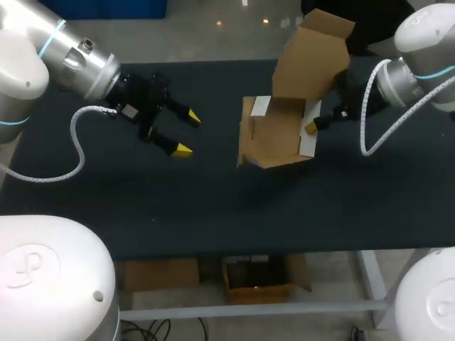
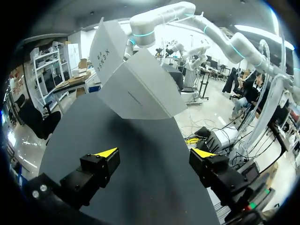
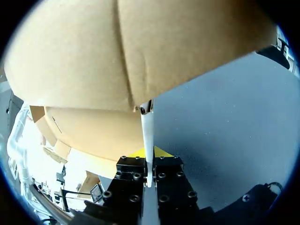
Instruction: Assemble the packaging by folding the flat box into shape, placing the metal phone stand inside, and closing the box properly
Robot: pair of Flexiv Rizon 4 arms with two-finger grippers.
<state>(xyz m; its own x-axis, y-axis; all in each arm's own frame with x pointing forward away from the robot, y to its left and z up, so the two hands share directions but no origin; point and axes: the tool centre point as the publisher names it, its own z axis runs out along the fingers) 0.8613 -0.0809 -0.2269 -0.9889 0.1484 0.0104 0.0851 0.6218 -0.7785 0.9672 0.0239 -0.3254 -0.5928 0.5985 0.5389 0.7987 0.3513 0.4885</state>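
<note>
Box (image 1: 281, 131): partly folded, lid raised. Right claw (image 1: 311, 126), at its 3 o'clock, clamps one flap (image 1: 310, 145). Left claw (image 1: 186, 133), at 9 o'clock, spread wide, empty.

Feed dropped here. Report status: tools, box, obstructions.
Left tool open, empty, apart from box. Right tool shut on box side panel. Box half-formed, lid flap up. Phone stand not in view.

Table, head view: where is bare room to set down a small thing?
The wide front strip of the table, between the box and the near edge, is bare. So is the gap between the left gripper and the box. It is crowded where the right gripper clamps the box.
</note>
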